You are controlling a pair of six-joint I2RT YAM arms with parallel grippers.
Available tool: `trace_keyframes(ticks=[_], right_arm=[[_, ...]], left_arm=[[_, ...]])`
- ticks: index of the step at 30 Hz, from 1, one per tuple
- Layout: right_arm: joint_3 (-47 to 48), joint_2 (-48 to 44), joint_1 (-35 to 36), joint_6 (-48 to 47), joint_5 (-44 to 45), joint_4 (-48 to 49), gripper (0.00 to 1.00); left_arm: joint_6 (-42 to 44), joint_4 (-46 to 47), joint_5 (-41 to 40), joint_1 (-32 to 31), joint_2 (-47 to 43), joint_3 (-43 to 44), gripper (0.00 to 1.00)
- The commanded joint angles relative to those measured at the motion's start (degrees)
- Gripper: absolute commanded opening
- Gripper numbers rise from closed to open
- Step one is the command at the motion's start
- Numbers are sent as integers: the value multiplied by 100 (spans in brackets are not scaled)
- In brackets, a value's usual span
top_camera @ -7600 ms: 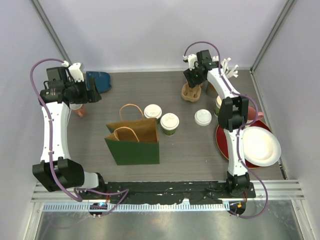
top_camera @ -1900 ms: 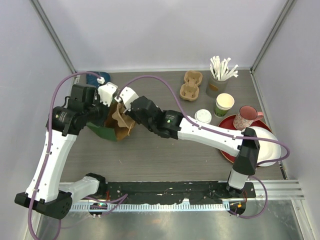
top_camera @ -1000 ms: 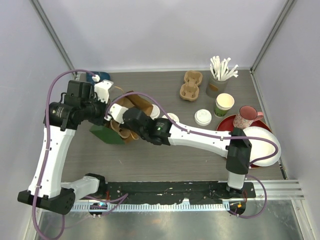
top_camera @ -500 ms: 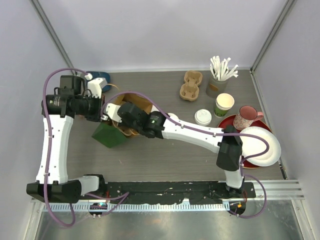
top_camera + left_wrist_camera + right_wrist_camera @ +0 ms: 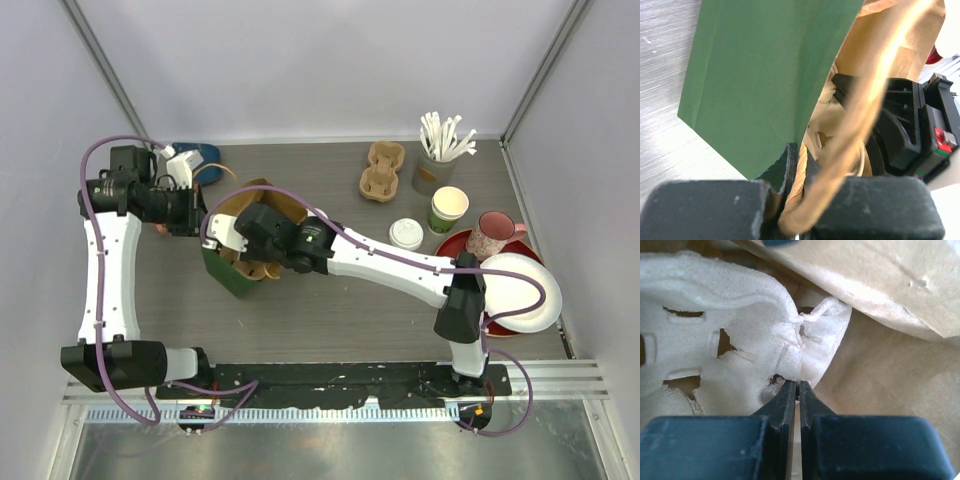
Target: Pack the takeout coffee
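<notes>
The green paper bag stands open at the left, brown inside. My left gripper is shut on its twisted paper handle, holding the mouth open beside the green wall. My right gripper reaches into the bag and is shut on the rim of a pulp cup carrier, which lies against the brown lining. The takeout coffee is hidden in every view, and my right arm covers the table to the right of the bag.
A second pulp carrier and a cup of white sticks stand at the back. A loose white lid, a lidless green cup, a pink mug and stacked plates are at the right. A blue object lies back left.
My left gripper has drawn the handle back and to the left, and the bag has turned. My right gripper has gone further into the bag with the carrier, covering the lidded cups.
</notes>
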Motion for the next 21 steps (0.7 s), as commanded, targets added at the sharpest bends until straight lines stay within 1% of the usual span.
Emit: trace_keyframes(ticks=[1, 4, 7, 10, 13, 18, 21], right_arm=[[628, -280, 278, 201, -539, -885, 1], [944, 88, 314, 289, -891, -1211, 1], [1269, 414, 253, 237, -769, -1343, 1], [1752, 889, 60, 228, -778, -1633, 1], [2061, 1311, -134, 219, -787, -1827, 1], [2124, 1654, -205, 149, -453, -1863, 1], [2010, 1690, -196, -26, -566, -1810, 1]], left_arm=[[128, -472, 875, 42, -187, -126, 0], [217, -728, 884, 51, -214, -292, 0], [120, -527, 332, 51, -205, -478, 0], [164, -526, 50, 51, -12, -416, 0], [86, -308, -214, 42, 172, -311, 0], [138, -245, -408, 51, 568, 5, 0], [173, -201, -539, 51, 709, 154, 0]])
